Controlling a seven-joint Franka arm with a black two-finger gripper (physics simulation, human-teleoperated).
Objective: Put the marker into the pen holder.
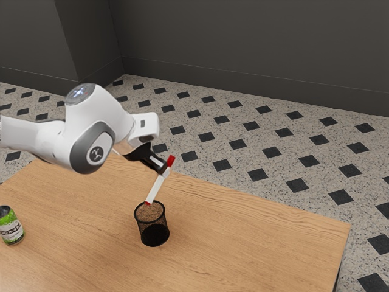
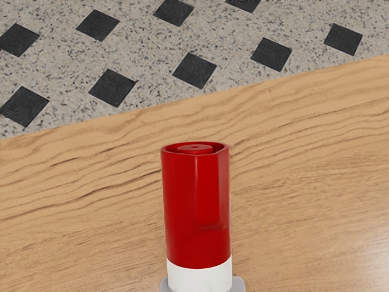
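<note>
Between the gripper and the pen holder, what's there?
The white body of the marker: in the exterior view it slants down from the gripper toward the pen holder's rim. Whether its lower tip is inside, I can't tell.

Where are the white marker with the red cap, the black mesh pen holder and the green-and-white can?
White marker with the red cap (image 1: 158, 187): exterior view, on its white barrel.
Black mesh pen holder (image 1: 154, 234): exterior view, on its lower wall.
Green-and-white can (image 1: 11, 230): exterior view, on its side.

White, rounded arm (image 1: 97, 131); grey-ringed joint disc, dark logo; black claw (image 1: 163, 168).
</note>
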